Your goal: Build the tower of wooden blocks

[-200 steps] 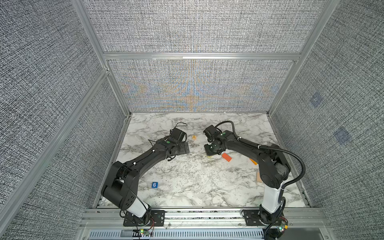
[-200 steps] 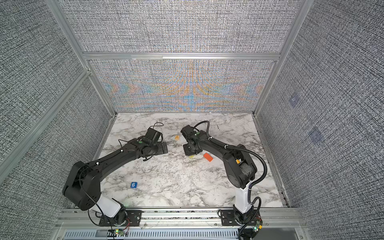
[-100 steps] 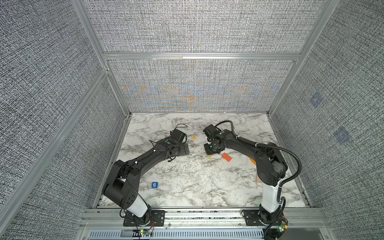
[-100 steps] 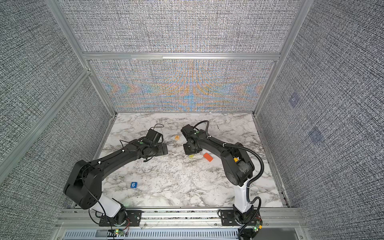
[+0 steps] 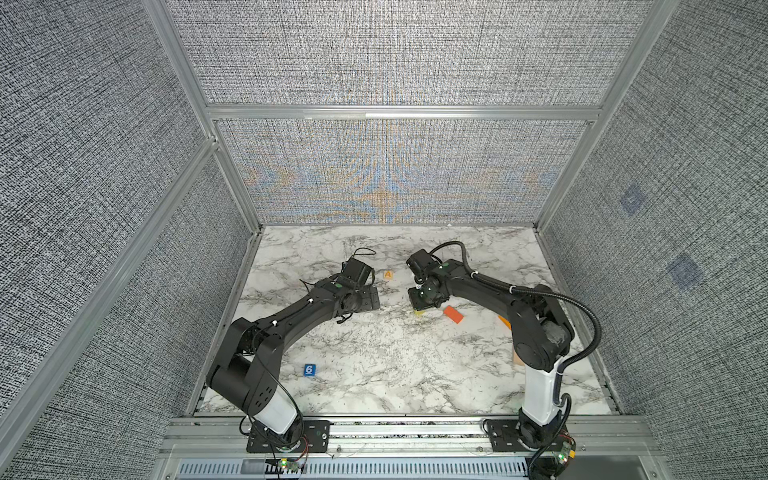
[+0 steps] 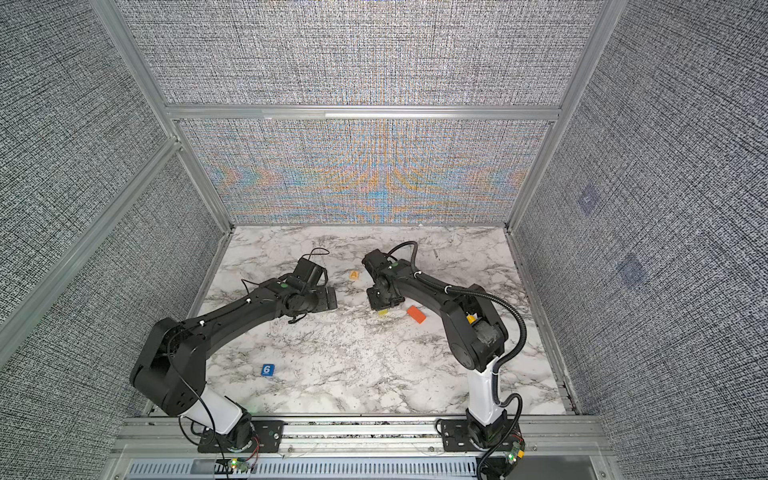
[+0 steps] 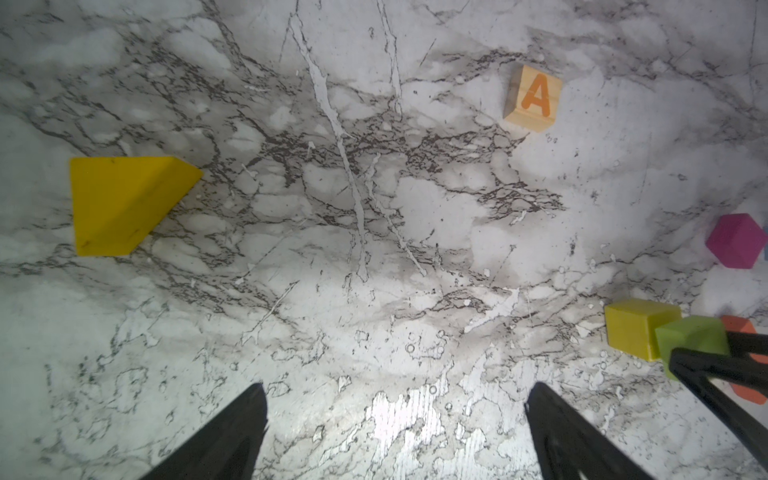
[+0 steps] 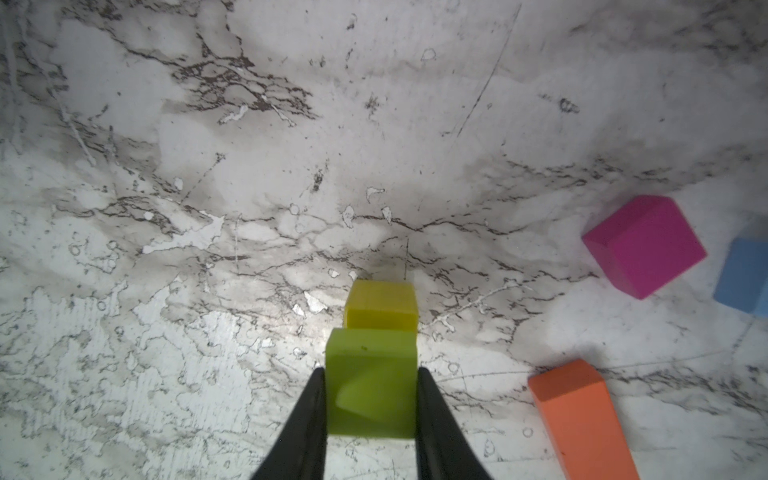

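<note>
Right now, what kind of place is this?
Probably a robot test booth: grey walls in metal frames, a left arm and right arm bolted to a rail, wood blocks on a marbled table.

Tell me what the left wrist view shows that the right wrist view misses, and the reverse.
Only the left wrist view: the yellow wedge, the "A" cube and the left gripper, open over the marble table. Only the right wrist view: the blue block in plain sight, beside the magenta cube. Both: the right gripper shut on the lime cube, the yellow cube close to it, the magenta cube, the orange slab and the marble table.
</note>
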You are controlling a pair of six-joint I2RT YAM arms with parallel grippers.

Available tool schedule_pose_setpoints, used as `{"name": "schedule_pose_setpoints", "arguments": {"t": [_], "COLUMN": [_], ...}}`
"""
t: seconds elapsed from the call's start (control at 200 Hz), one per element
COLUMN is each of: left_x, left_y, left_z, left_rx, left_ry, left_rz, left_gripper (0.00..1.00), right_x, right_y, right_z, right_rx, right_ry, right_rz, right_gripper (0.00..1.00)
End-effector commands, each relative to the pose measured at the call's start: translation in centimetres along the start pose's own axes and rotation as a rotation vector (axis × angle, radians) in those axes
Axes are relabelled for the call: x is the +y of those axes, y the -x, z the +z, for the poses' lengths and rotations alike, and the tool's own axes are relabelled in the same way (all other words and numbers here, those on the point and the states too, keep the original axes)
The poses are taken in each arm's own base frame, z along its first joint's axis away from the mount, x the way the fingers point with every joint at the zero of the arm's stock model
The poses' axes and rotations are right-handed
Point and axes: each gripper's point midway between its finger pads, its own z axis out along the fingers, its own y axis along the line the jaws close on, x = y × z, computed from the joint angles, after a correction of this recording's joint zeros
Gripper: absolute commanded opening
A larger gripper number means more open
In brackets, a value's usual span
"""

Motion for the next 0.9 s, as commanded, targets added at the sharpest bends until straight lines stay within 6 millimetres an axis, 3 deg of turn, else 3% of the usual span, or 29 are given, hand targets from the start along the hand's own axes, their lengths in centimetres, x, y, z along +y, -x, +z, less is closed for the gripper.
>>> {"name": "schedule_pose_setpoints", "arguments": {"t": [0.0, 0.755, 0.895], "left_x": [-0.22, -0.44, -0.42], "left_y": [0.32, 0.53, 0.56], "left_z": [-0.01, 0.01, -0.06], "left_rx": [-0.009, -0.016, -0.023], "left_ry": [-0.006, -0.015, -0.017], "left_rz": [-0.004, -0.004, -0.001], "left_gripper": [0.98, 0.98, 0.99], "right_x": [-0.21, -0.28, -0.24], "right_y": [-0.04, 0.33, 0.24], "right_z": [0.19, 0.60, 0.69], "right_rx": [0.003, 0.002, 0.005], "right_ry": [-0.010, -0.017, -0.017], "right_rz": [-0.009, -0.012, -0.013], "right_gripper": [0.31, 0.32, 0.38]}}
